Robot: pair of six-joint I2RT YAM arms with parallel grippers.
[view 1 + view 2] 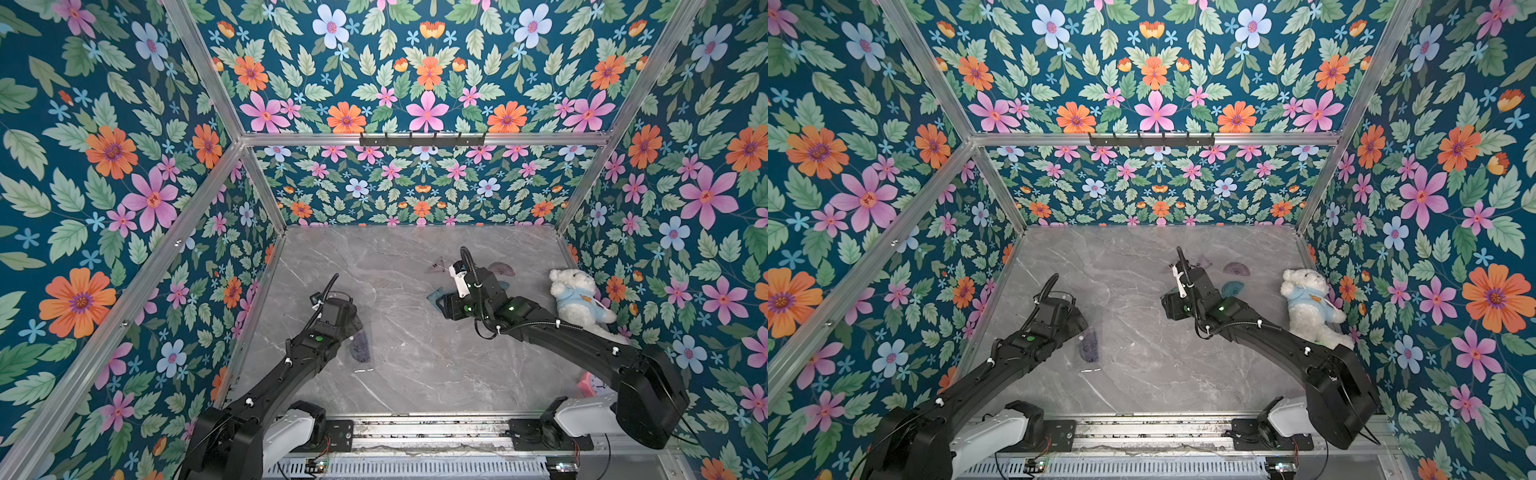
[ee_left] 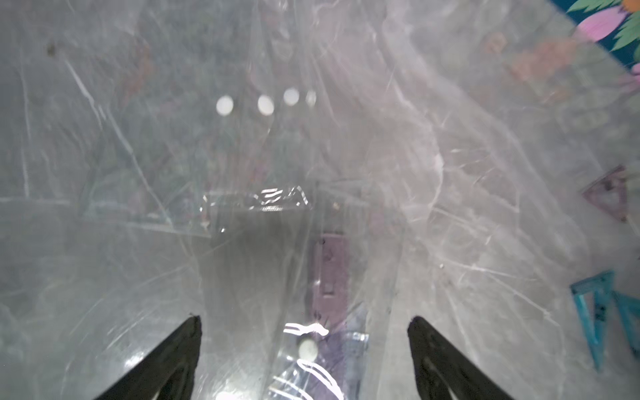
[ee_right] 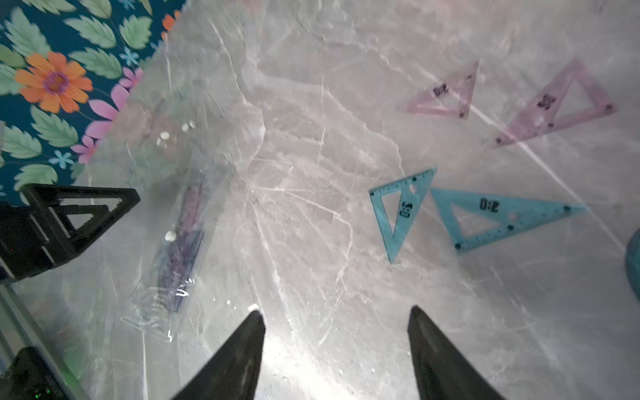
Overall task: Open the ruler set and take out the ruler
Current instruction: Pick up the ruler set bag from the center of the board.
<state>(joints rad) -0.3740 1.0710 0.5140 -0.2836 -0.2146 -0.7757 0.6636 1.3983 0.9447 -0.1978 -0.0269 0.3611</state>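
Observation:
The ruler set (image 1: 360,347) is a clear plastic pouch lying flat on the marble table, also seen in a top view (image 1: 1090,347). A purple ruler (image 2: 330,270) shows through the plastic, still inside the pouch (image 3: 180,249). My left gripper (image 2: 304,320) hovers directly over the pouch, open, with nothing between its fingers (image 2: 183,349). My right gripper (image 3: 334,311) stands open over bare table to the right of the pouch and holds nothing. In both top views the arms' wrists hide the fingertips.
Loose on the table lie two blue set squares (image 3: 401,207) (image 3: 498,218), two pink set squares (image 3: 446,93) (image 3: 557,104), a purple protractor (image 1: 500,269) and a teal protractor (image 1: 1232,289). A white teddy bear (image 1: 577,295) and a pink object (image 1: 592,386) sit by the right wall.

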